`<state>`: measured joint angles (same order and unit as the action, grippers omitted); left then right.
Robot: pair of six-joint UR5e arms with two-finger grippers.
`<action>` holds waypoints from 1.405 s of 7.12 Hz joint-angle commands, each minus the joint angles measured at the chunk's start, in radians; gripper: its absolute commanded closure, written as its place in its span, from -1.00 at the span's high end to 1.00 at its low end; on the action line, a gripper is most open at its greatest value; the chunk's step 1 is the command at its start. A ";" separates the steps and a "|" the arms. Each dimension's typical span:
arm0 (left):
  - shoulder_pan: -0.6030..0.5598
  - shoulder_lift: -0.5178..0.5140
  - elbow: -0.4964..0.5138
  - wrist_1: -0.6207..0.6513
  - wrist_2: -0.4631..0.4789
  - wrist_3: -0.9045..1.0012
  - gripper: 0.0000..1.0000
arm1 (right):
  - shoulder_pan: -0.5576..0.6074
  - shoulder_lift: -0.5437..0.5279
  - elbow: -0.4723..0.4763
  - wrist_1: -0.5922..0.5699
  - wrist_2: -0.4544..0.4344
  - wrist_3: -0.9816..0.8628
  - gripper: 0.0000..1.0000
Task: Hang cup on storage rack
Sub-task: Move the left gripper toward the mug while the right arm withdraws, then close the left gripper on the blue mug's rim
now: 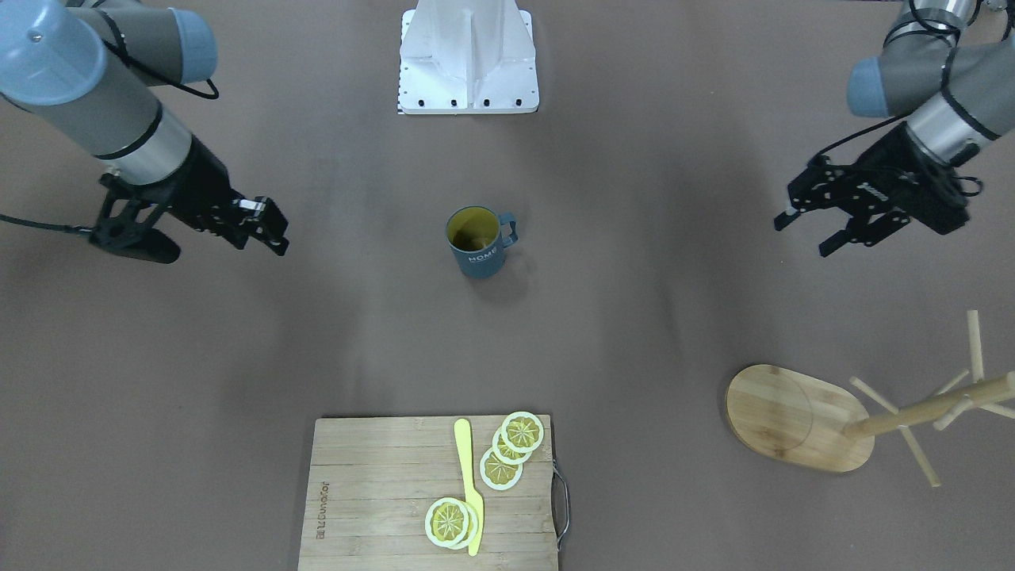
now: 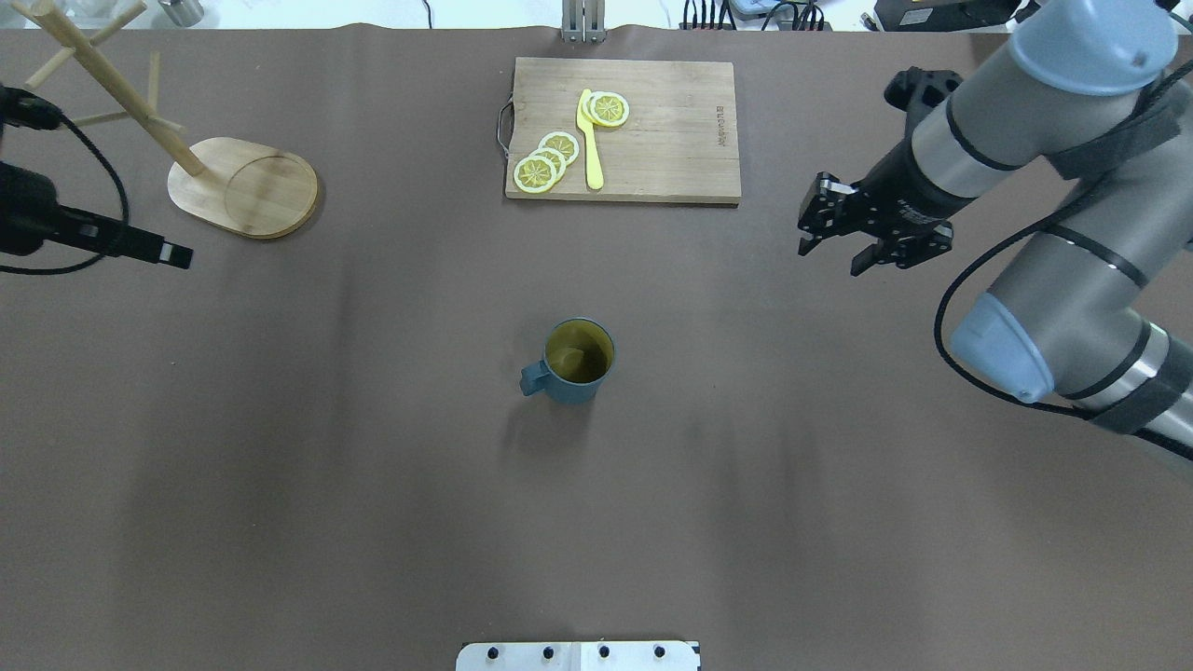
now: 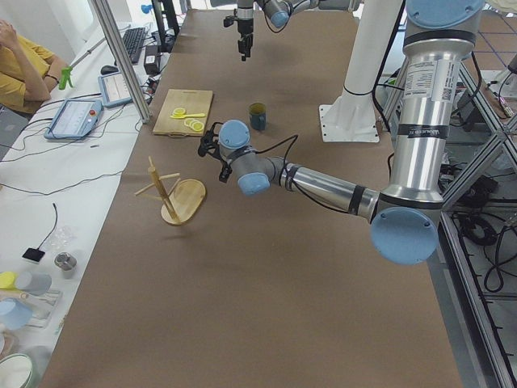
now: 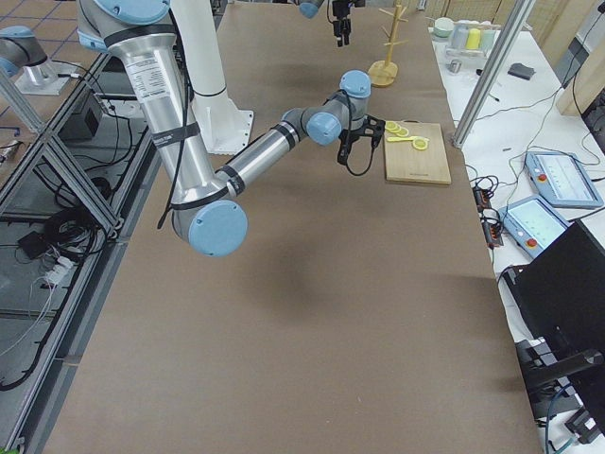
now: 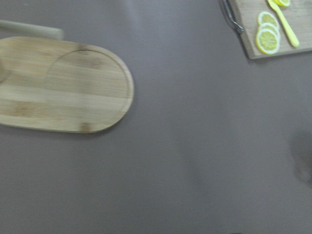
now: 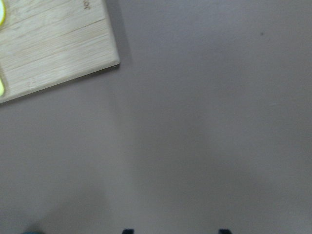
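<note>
The dark slate-blue cup (image 1: 478, 242) with a yellow inside stands upright at the table's middle (image 2: 578, 359). Its handle points to the robot's left. The bamboo storage rack (image 1: 797, 416) stands at the far left (image 2: 244, 186), its pegs bare; its oval base shows at the upper left of the left wrist view (image 5: 63, 83). My left gripper (image 1: 805, 235) (image 2: 177, 253) is open and empty, hovering near the rack, far from the cup. My right gripper (image 2: 829, 259) is open and empty, to the right of the cutting board (image 1: 270, 230), also far from the cup.
A rectangular wooden cutting board (image 2: 671, 130) with lemon slices (image 2: 545, 160) and a yellow knife (image 2: 590, 140) lies at the far middle of the table. The robot's white base plate (image 2: 578, 655) is at the near edge. Brown table surface surrounds the cup.
</note>
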<state>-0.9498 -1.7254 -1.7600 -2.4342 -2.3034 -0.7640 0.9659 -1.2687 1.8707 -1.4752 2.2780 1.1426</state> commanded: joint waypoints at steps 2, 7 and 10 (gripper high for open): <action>0.280 -0.149 0.007 -0.029 0.326 0.017 0.87 | 0.172 -0.165 -0.013 -0.004 0.058 -0.318 0.41; 0.537 -0.212 0.299 -0.552 0.649 0.139 0.87 | 0.229 -0.212 -0.035 -0.002 0.055 -0.458 1.00; 0.618 -0.266 0.355 -0.588 0.818 0.223 0.70 | 0.229 -0.210 -0.064 0.012 0.048 -0.460 1.00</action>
<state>-0.3481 -1.9694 -1.4344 -3.0112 -1.5168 -0.5547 1.1948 -1.4781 1.8187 -1.4683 2.3292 0.6835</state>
